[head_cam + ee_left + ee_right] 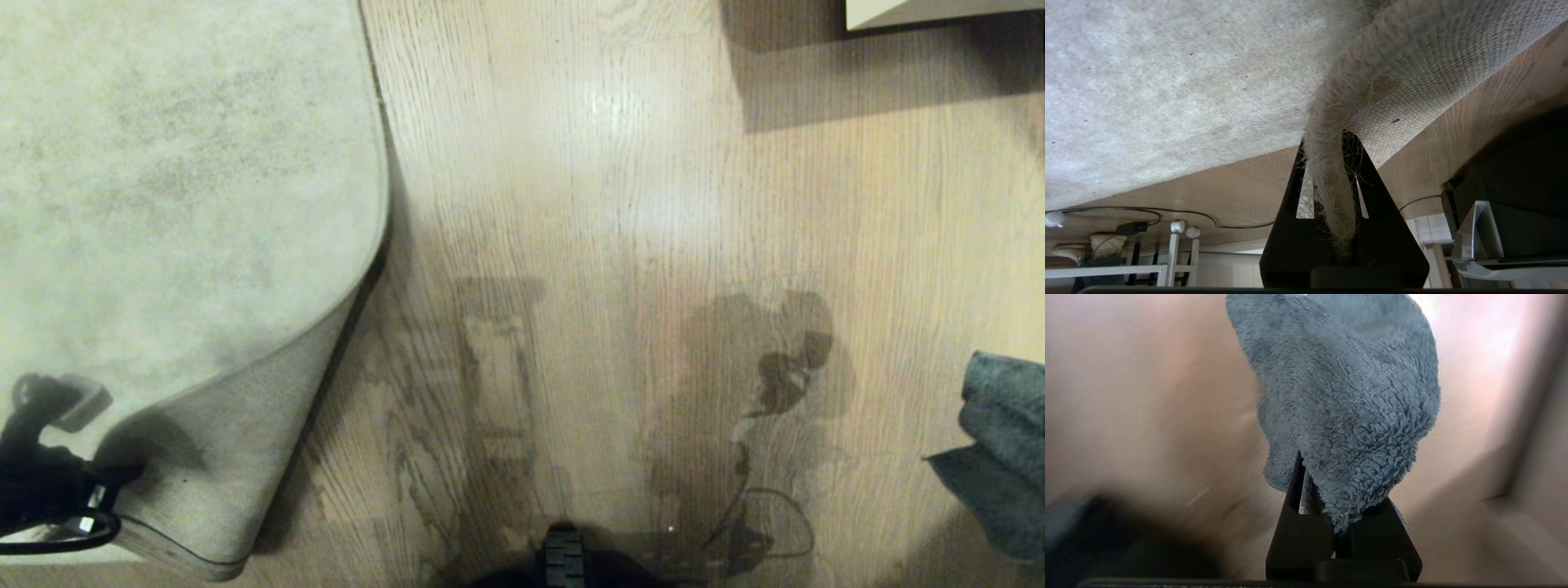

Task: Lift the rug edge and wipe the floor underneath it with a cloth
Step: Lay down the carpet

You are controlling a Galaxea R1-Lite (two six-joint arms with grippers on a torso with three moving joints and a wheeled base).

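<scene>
Left gripper (1331,179) is pinching the rug edge (245,457) up off the floor (620,245) (corner curled over), right gripper (1331,510) clamped on the cloth (1347,396).

Black wedge-shaped left gripper (1331,179) fingers with narrow slots.

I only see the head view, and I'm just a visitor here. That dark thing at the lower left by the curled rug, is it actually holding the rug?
Observer: Yes. The left wrist view shows the left tool clamped on the rug edge, which is raised off the floor.
Operator: And the teal fabric at the right edge?
Observer: That is the cloth, pinched in the right tool.
Operator: What does the rug look like underneath?
Observer: Its underside has a woven, ribbed backing.
</scene>
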